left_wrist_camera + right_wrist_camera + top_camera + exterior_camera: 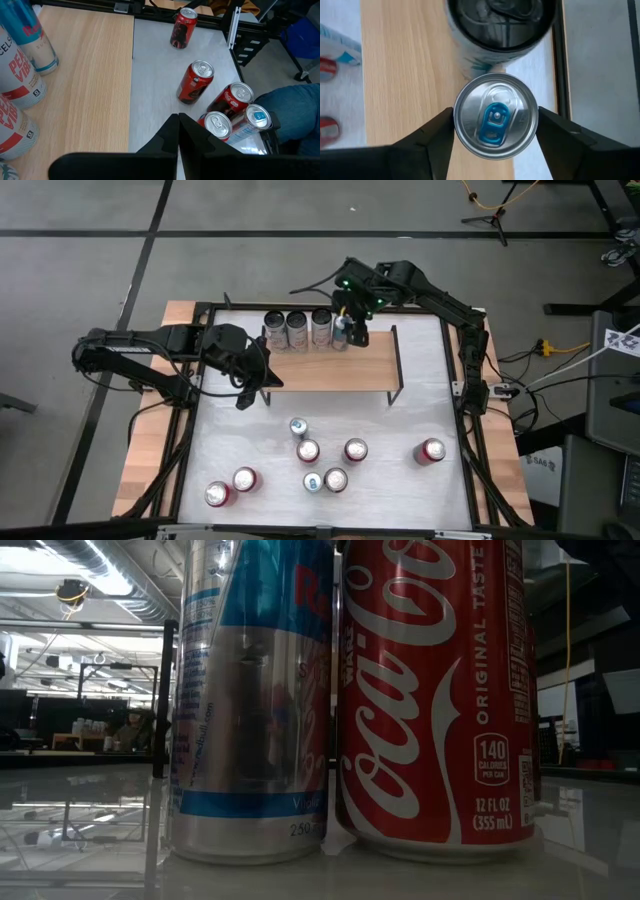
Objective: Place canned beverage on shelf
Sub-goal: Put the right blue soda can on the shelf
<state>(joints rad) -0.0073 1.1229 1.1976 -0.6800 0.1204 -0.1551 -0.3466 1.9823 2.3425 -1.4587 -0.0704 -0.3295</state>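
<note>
Your right gripper (495, 132) hangs directly above an upright slim can (495, 115), one finger on each side of its rim, close against it but with no firm squeeze visible. The can's long axis runs straight down, in line with the gripper. It stands on the shelf (330, 370), at the right end of a row of four cans (297, 328) along the far edge. It has a silver lid with a blue pull tab. Your left gripper (178, 131), fingers pressed together and empty, waits over the shelf's left end.
</note>
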